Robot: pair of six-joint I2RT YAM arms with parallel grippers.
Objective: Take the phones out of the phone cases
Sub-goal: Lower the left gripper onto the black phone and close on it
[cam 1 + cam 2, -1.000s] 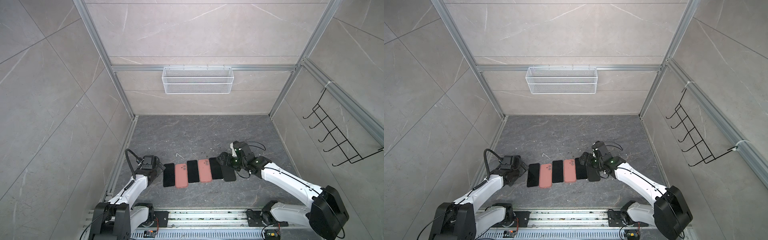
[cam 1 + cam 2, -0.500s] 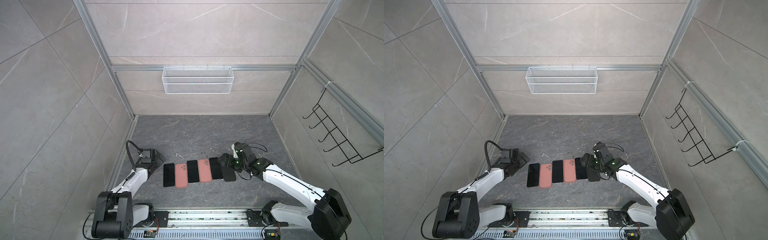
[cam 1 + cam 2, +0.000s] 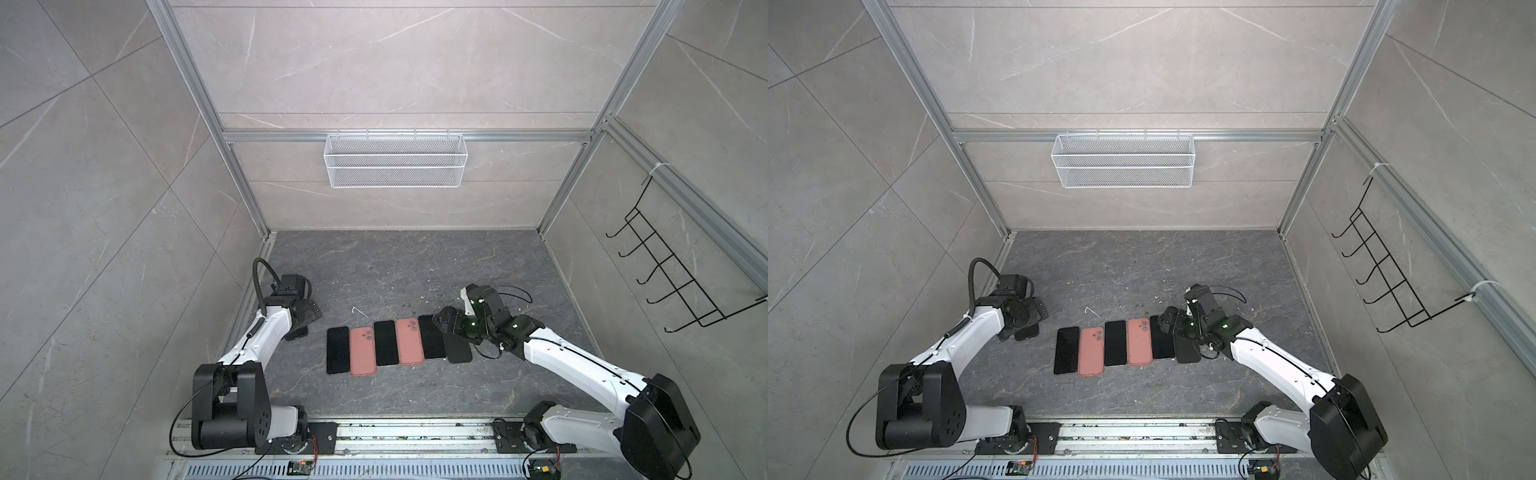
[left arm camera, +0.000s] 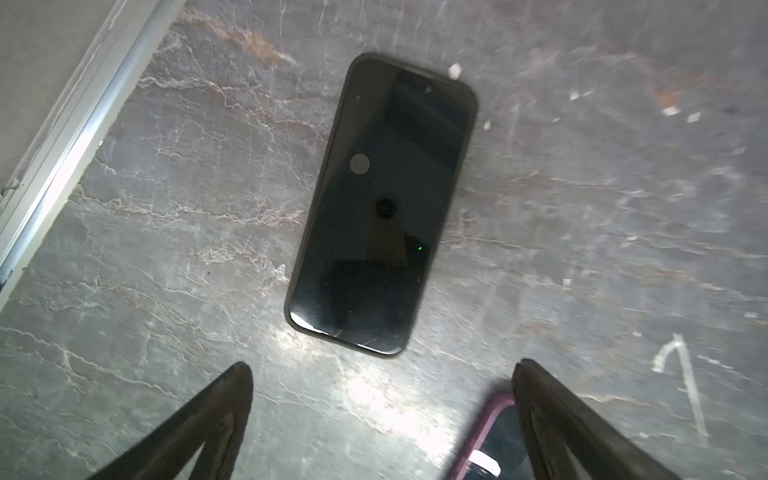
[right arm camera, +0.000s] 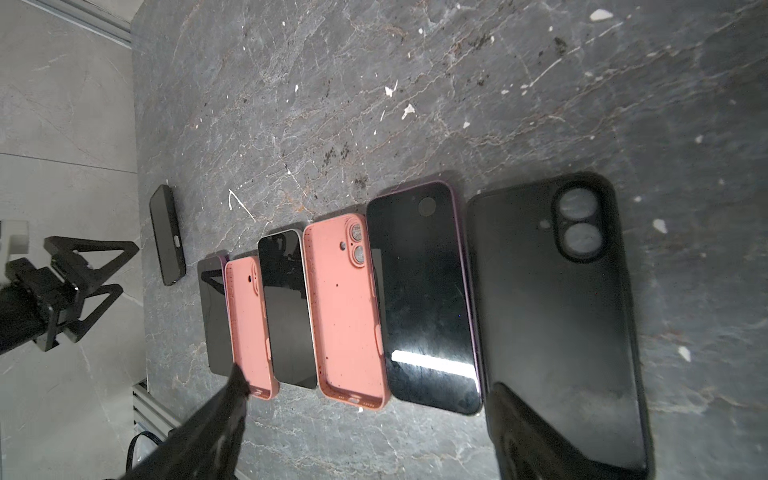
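Left end effector is released, jaws wide, empty, hovering just short of the cased phone. Right end effector is also spread wide and holds nothing, over the right end of the row. One finger overlaps the empty black case in the wrist view; can't tell if it touches. Step looks like pre-grasp on the cased phone, which lies flat, screen up, on the left side of the desk, apart from the row and near the wall rail. Phone is not yet out of its case. Next move probably calls for lowering, squaring the jaws across the long edges, then pinning the case while a corner gets peeled. The right arm is well apart, so it would have to reach over. Thin flat target, so it may slide on the smooth top. Tiled walls box the cell. Grey marbled desk is scuffed. Wire basket hangs on the back wall, hook rack on the right wall. Row items lie side by side: dark phones, two pink cases, black case last. White flecks are scattered beyond the row.
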